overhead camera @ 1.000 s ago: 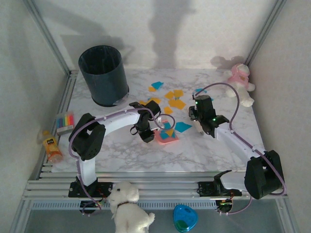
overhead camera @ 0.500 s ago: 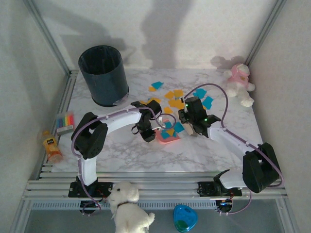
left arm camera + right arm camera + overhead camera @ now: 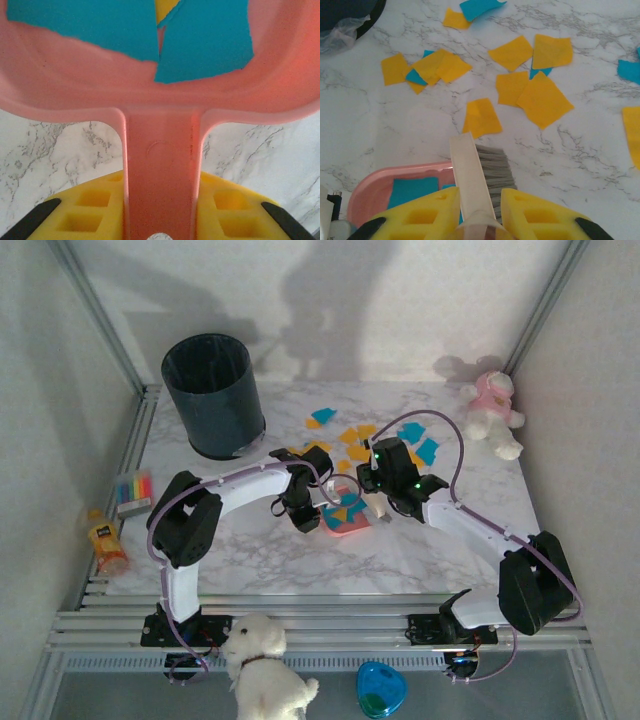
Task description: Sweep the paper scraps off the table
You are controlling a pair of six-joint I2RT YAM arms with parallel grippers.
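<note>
item: small brush, flat cream handle, grey bristles. holder: right gripper, its yellow pads pressed together on the handle. the bristles are down on the white, grey-veined marble table.

item: pink plastic dustpan, lying flat on the table. holder: left gripper, pinching the pan's straight handle. contents: a few teal pieces and a yellow scrap.

item: small flat orange-yellow and teal-blue paper scraps, loose on the table. location: beyond the bristles, away from the arm bases. they spread leftward toward the dark round bin and rightward past the brush. the nearest yellow scrap lies just ahead of the bristle tips.

relation: the handle's long axis points out at the scraps. the dustpan sits just beside the bristles, on their near left. the right arm is nearer the litter.

judgement: the next stroke wants a reach outward, then a pull back toward the pan.
</note>
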